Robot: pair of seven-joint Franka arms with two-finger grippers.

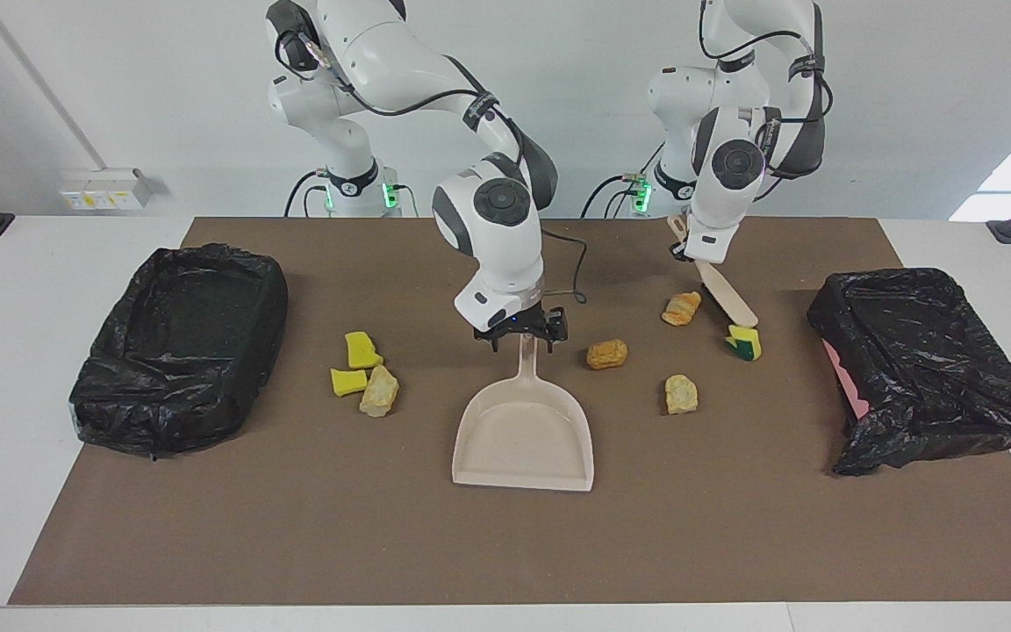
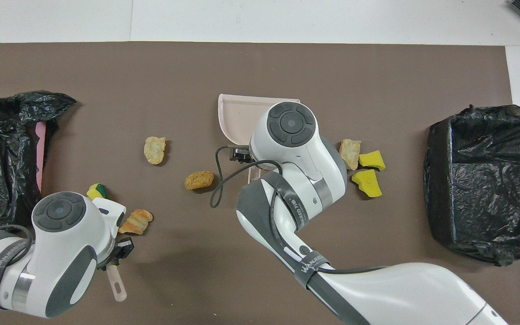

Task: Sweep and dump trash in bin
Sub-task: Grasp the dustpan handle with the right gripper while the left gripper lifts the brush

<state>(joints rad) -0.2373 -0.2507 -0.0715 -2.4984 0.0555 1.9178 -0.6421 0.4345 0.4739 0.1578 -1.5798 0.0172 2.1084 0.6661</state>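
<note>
The beige dustpan (image 1: 523, 434) lies flat mid-table, handle toward the robots. My right gripper (image 1: 525, 338) hangs open low over the handle's tip, a finger on each side. My left gripper (image 1: 688, 250) is shut on the beige brush (image 1: 734, 303), whose bristles touch a yellow-green sponge scrap (image 1: 744, 341). More trash lies near it: a croissant-like lump (image 1: 681, 308), an orange-brown lump (image 1: 606, 353) and a tan lump (image 1: 681, 393). Toward the right arm's end lie two yellow sponge pieces (image 1: 362, 349) and a tan lump (image 1: 379, 391).
A bin lined with a black bag (image 1: 181, 342) stands at the right arm's end of the brown mat. Another black-bagged bin (image 1: 918, 360), showing a pink edge, stands at the left arm's end. The brush handle's end (image 2: 118, 284) sticks out under the left wrist.
</note>
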